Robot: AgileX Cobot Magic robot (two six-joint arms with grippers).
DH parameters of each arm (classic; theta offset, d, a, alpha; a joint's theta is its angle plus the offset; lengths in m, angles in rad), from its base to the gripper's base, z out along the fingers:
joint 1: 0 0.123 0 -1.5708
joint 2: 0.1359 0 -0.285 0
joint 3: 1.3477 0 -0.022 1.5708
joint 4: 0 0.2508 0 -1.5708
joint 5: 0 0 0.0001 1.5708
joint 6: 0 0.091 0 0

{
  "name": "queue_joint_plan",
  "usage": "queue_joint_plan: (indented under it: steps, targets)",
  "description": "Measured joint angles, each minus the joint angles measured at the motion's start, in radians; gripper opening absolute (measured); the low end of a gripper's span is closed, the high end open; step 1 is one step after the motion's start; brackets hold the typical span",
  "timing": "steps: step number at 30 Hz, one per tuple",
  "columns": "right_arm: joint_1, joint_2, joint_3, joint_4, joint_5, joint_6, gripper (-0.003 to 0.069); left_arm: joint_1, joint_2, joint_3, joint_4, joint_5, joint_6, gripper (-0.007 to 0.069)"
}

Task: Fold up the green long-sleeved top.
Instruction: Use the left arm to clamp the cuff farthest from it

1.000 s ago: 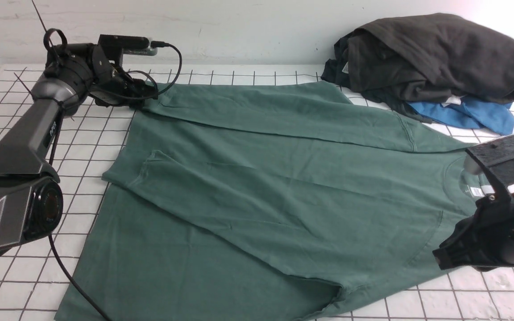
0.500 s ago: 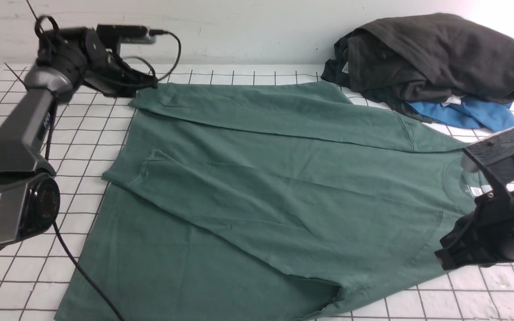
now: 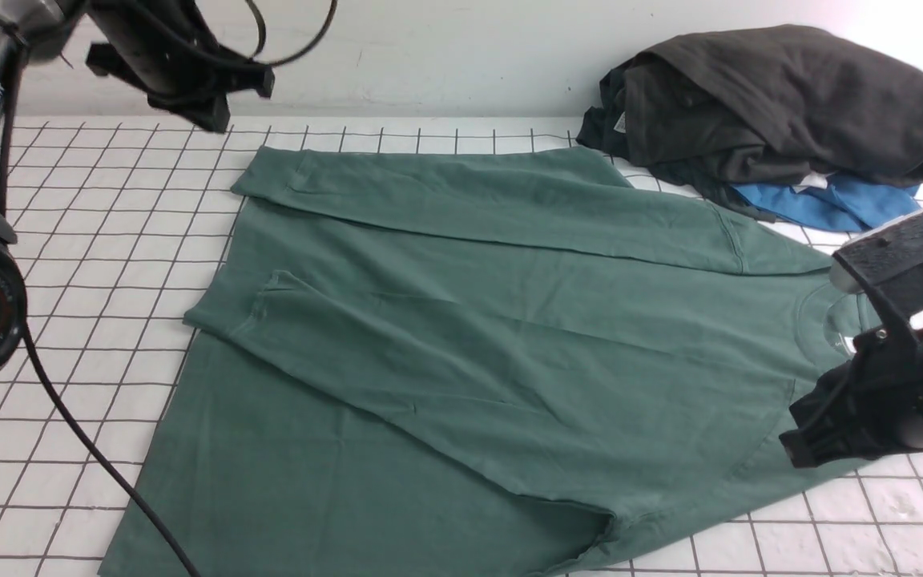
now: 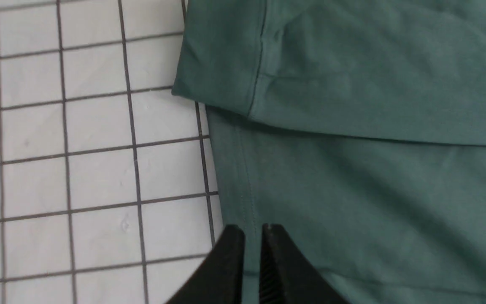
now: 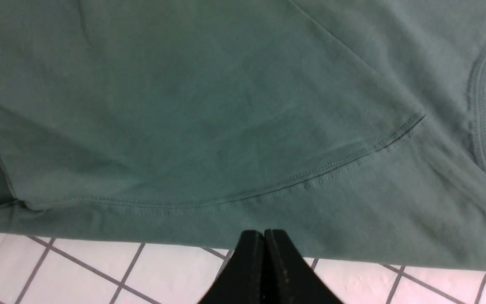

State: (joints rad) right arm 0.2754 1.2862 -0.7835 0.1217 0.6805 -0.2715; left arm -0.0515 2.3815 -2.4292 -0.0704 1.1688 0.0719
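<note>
- Your right gripper [image 5: 263, 233] hangs nearest you, clenched on nothing, its black fingers pressed together just over the near right edge of the large muted-green cotton long-sleeved top [image 3: 445, 344], close to a shoulder seam and the ribbed neck.
- You have that top spread flat on the white tabletop with black grid lines [image 3: 109, 240] — neck to the right, hem to the left, both sleeves folded across the body.
- Your left gripper [image 4: 252, 230] is held high over the far left, above the far sleeve's cuff — tips barely parted, gripping nothing.
- Farthest right, a crumpled dark charcoal garment [image 3: 790, 104] lies on a bright blue one [image 3: 854, 204], just beside the top's far edge.
</note>
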Motion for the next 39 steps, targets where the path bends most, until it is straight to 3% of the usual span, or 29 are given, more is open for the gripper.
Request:
queue_joint_plan:
  steps: [1, 2, 7, 11, 15, 23, 27, 28, 29, 36, 39]
  targets:
    - [0.000, 0.000, 0.000, 0.001, 0.000, 0.000, -0.0015, 0.002, 0.006, 0.001, 0.000, -0.006, 0.000, 0.0082]
    - [0.000, 0.000, 0.000, 0.017, 0.000, 0.000, -0.0015, 0.007, 0.048, 0.005, 0.000, -0.057, -0.021, 0.0167]
    - [0.000, 0.000, 0.000, 0.031, 0.013, 0.000, -0.0015, 0.022, 0.138, 0.007, 0.000, -0.221, -0.045, 0.0444]
    - [0.000, 0.000, 0.000, 0.036, 0.041, 0.000, -0.0015, 0.029, 0.196, 0.007, -0.001, -0.384, -0.052, 0.0531]
    - [0.000, 0.000, 0.000, 0.040, 0.045, 0.000, -0.0015, 0.031, 0.237, 0.007, -0.013, -0.478, -0.057, 0.0500]
    - [0.000, 0.000, 0.000, 0.043, 0.045, 0.000, -0.0015, 0.034, 0.300, 0.006, -0.036, -0.596, -0.083, 0.0304]
    - [0.000, 0.000, 0.000, 0.043, 0.044, 0.000, -0.0015, 0.034, 0.300, -0.004, -0.040, -0.590, -0.072, 0.0066]
    - [0.000, 0.000, 0.000, 0.043, 0.044, 0.000, -0.0015, 0.034, 0.298, -0.005, -0.040, -0.587, -0.066, 0.0059]
    - [0.000, 0.000, 0.000, 0.039, 0.041, 0.000, -0.0015, 0.034, 0.289, -0.019, -0.038, -0.541, -0.054, 0.0023]
    - [0.000, 0.000, 0.000, 0.000, 0.037, 0.000, -0.0015, 0.031, 0.175, -0.130, -0.032, -0.310, -0.038, 0.0015]
    - [0.000, 0.000, 0.000, -0.037, 0.032, 0.000, -0.0015, 0.012, 0.090, -0.194, -0.027, -0.096, -0.025, 0.0015]
